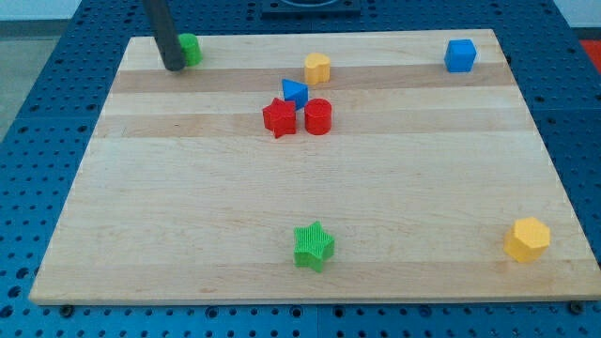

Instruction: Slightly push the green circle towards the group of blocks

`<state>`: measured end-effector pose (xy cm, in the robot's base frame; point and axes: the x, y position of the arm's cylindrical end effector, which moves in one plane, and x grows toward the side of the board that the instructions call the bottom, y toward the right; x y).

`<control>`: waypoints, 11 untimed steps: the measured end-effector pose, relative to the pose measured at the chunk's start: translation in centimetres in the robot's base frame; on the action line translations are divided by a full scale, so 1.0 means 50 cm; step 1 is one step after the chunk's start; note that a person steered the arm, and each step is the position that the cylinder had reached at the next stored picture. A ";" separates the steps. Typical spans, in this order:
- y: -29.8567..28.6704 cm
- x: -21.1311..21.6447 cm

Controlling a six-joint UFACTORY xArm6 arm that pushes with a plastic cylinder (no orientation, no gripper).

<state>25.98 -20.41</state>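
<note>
The green circle sits near the board's top left corner, partly hidden by my rod. My tip rests on the board just left of and slightly below the green circle, touching or nearly touching it. The group of blocks lies to the right near the top middle: a red star, a red cylinder and a blue triangle close together, with a yellow block a little above them.
A blue cube sits at the top right. A green star lies near the bottom middle. A yellow hexagon lies at the bottom right. The wooden board lies on a blue perforated table.
</note>
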 end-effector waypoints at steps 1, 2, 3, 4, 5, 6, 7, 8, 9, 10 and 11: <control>-0.036 0.000; -0.092 -0.039; -0.114 -0.116; -0.079 -0.136; -0.017 -0.039; 0.012 0.029; 0.112 0.090; 0.153 0.118; 0.080 0.121; -0.002 0.114; -0.040 0.053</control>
